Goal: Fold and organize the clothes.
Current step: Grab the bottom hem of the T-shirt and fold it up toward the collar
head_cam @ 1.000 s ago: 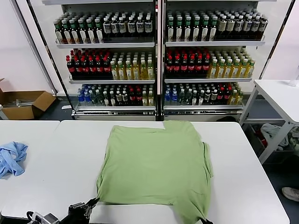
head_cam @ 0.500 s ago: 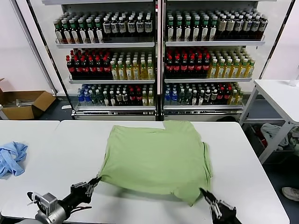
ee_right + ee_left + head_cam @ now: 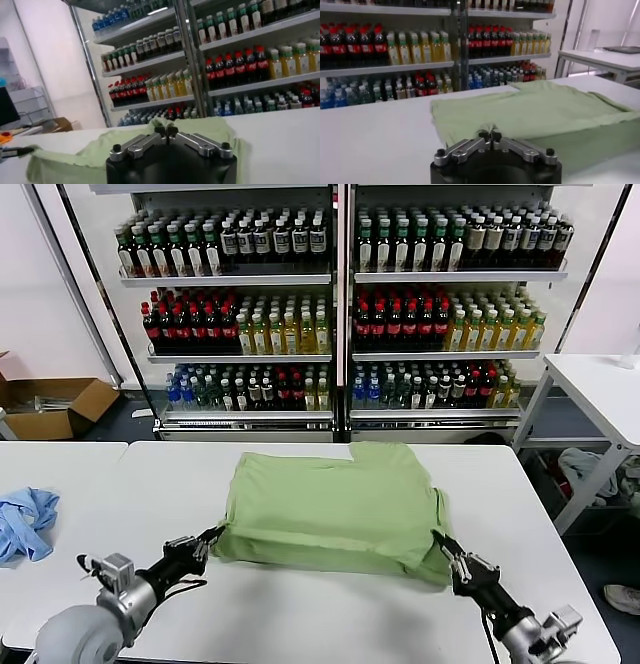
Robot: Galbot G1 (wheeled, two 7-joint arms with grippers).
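Both arms raised, pinching shirt (image 3: 335, 509) hem

A wide white rectangular tabletop (image 3: 300, 614) fills the foreground. A second white tabletop (image 3: 60, 459) sits just beside it on the left, and a crumpled light blue cloth (image 3: 25, 522) lies on that one near its outer edge. Behind both stands a tall white metal shelving unit (image 3: 340, 314) with several rows of plastic drink bottles (image 3: 240, 324): dark bottles with green caps higher up, red-capped dark bottles and yellow ones in the middle, blue, green and red ones below. An open brown cardboard box (image 3: 55, 406) rests on the floor at far left. Another white table (image 3: 595, 389) stands at far right, with pale bundled fabric (image 3: 585, 467) beneath it.
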